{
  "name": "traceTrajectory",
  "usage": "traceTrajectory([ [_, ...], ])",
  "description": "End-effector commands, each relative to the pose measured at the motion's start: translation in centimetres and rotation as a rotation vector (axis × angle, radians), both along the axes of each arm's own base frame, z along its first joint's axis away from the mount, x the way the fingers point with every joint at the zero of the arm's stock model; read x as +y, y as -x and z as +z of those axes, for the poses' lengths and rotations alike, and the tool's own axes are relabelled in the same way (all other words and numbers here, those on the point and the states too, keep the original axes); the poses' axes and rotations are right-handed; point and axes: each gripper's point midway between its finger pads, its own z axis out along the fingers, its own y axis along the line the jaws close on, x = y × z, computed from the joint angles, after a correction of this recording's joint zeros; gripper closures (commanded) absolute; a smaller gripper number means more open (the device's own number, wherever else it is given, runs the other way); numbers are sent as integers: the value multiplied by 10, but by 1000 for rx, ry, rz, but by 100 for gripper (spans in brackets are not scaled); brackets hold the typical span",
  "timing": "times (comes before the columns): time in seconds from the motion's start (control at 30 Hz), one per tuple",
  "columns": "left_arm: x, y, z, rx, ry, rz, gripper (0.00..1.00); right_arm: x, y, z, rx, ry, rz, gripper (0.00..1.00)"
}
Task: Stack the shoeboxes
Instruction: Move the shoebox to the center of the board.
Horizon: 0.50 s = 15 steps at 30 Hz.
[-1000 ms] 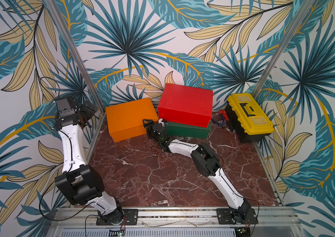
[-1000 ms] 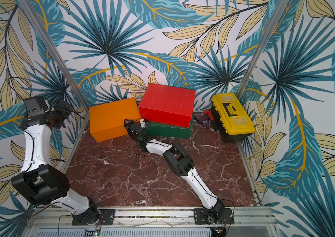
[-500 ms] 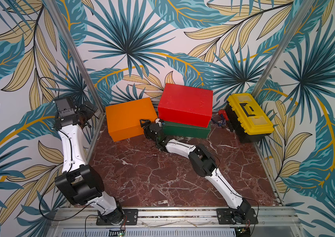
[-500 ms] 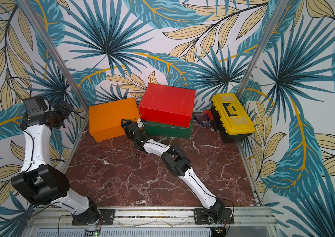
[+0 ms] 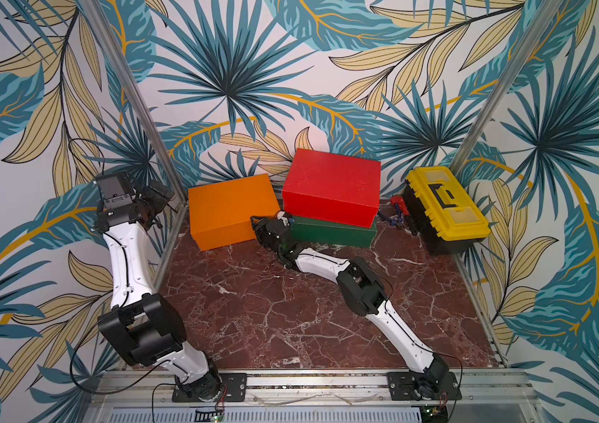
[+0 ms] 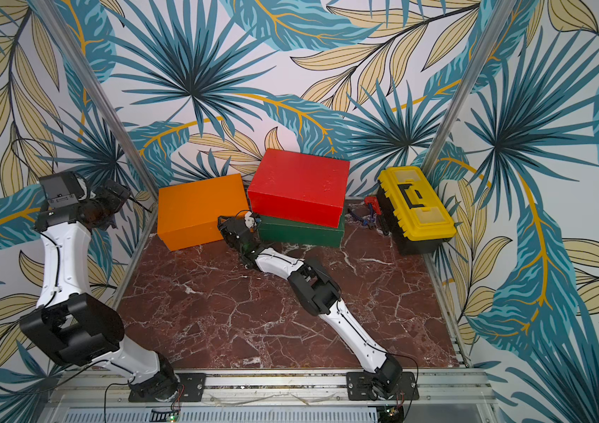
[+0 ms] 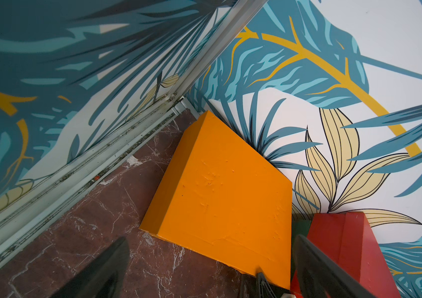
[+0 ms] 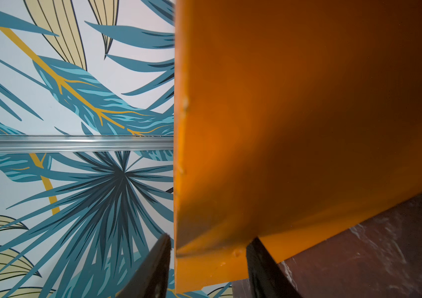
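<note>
Three shoeboxes sit at the back of the marble tabletop. All are lidded, so you cannot see what any of them holds. The red shoebox lies on top of the dark green shoebox. Both are just to the right of your right gripper, whose body is close against the green one's end. The orange shoebox stands on the marble on that gripper's left, beside the stack and not on it.

In the right wrist view the black fingers straddle a corner of the orange shoebox, one on each face, pinched narrow onto it. Your left gripper hangs above and to the left of the orange shoebox, spread wide and free, with the orange lid ahead of it.

Well to the right of the right gripper, past the stack, the yellow-lidded black toolbox stands closed, its contents hidden. Between it and the dark green shoebox lies a small red and blue item, too small to name.
</note>
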Motion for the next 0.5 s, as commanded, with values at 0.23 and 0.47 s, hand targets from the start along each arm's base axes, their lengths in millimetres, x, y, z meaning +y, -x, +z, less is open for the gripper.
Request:
traceTrajectory([
  [0.23,6,0,0,-2,8,9,0,-5,7,-27,58,6,5,58],
  [0.47,6,1,0,-2,8,11,0,4,37,-24,46,-18,40,61],
])
